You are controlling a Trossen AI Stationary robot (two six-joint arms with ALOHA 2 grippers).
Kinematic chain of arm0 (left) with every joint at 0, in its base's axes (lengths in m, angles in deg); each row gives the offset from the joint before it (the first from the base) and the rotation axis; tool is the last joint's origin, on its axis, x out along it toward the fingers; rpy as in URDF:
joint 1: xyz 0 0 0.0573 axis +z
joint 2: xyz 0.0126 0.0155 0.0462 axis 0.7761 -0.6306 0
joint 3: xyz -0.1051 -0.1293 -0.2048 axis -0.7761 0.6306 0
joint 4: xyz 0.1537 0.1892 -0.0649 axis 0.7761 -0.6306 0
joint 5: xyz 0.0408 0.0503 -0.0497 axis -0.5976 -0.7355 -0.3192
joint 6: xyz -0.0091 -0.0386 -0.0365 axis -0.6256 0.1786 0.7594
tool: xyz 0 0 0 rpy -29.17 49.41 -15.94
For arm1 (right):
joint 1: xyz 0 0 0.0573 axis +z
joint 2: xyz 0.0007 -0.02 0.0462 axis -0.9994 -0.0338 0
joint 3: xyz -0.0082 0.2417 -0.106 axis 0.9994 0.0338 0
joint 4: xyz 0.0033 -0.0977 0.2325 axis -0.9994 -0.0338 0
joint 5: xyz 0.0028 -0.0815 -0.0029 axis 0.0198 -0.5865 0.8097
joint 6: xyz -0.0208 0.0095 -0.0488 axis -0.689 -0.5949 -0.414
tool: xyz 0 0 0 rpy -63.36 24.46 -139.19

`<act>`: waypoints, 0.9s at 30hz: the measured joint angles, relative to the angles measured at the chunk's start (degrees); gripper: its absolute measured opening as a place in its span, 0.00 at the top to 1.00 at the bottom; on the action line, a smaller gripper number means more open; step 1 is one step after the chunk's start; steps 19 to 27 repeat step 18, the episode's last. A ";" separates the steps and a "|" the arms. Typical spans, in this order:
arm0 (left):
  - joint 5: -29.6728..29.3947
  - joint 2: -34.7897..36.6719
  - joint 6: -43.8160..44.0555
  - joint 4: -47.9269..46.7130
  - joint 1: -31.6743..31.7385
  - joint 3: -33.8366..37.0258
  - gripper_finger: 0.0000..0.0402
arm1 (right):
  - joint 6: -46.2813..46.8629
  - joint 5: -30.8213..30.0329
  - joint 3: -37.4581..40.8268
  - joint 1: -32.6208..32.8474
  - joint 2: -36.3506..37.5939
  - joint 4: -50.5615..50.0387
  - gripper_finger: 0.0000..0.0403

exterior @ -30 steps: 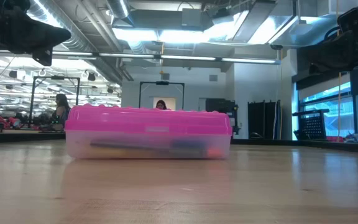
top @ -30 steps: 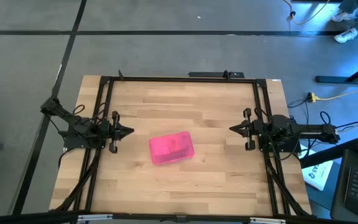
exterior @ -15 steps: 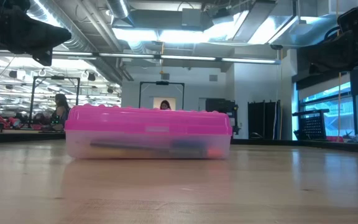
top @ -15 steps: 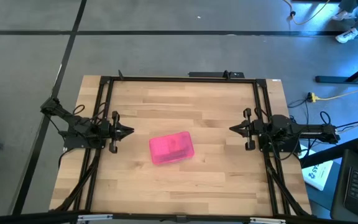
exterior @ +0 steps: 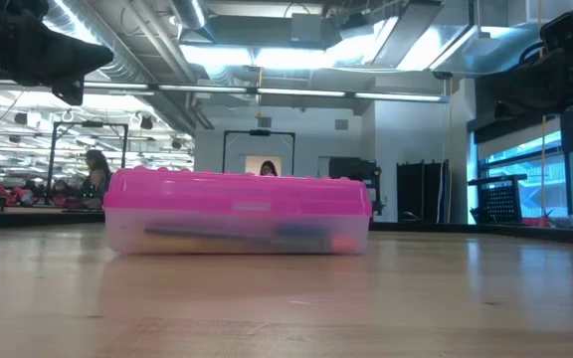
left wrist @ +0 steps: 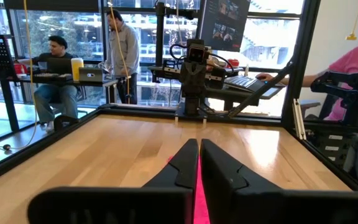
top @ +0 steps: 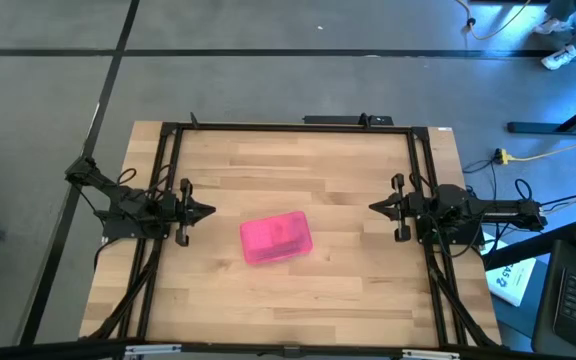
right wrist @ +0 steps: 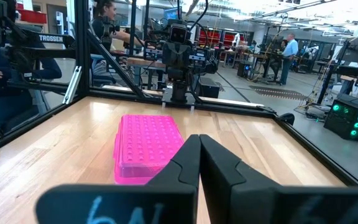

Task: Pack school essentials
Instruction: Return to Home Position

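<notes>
A clear rectangular case with a pink lid [top: 276, 238] rests flat on its base at the table's middle, lid shut. Through its clear wall [exterior: 237, 237] dark, blue and orange shapes of small stationery show; I cannot tell them apart. The case also shows in the right wrist view [right wrist: 146, 143], and as a pink sliver between the fingers in the left wrist view [left wrist: 199, 205]. My left gripper [top: 208, 211] hovers shut at the table's left side, pointing toward the case. My right gripper [top: 373, 207] hovers shut at the right side, pointing toward the case. Neither touches anything.
A black frame [top: 288, 126] runs along the table's far edge and both sides. Bare wood [top: 298, 170] lies around the case on all sides. People sit and stand in the room beyond the table [left wrist: 55, 68], one in pink by the right arm [left wrist: 353, 68].
</notes>
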 joint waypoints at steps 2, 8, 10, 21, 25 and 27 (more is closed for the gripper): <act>0.00 0.00 0.00 0.00 0.00 0.00 0.98 | 0.00 0.00 0.00 -0.01 0.00 0.00 0.97; 0.00 0.00 0.00 -0.01 -0.01 0.00 1.00 | 0.00 0.00 0.00 0.00 0.00 0.00 0.97; 0.00 0.00 0.00 -0.01 0.00 0.00 1.00 | 0.00 0.00 0.00 0.00 0.00 0.00 0.97; 0.00 0.00 0.00 -0.02 -0.01 0.00 0.96 | 0.00 0.02 0.00 -0.02 0.00 0.00 0.97; 0.00 0.00 0.00 -0.02 -0.01 0.00 0.96 | 0.00 0.02 0.00 -0.02 0.00 0.00 0.97; 0.00 0.00 0.00 -0.02 -0.01 0.00 0.96 | 0.00 0.02 0.00 -0.02 0.00 0.00 0.97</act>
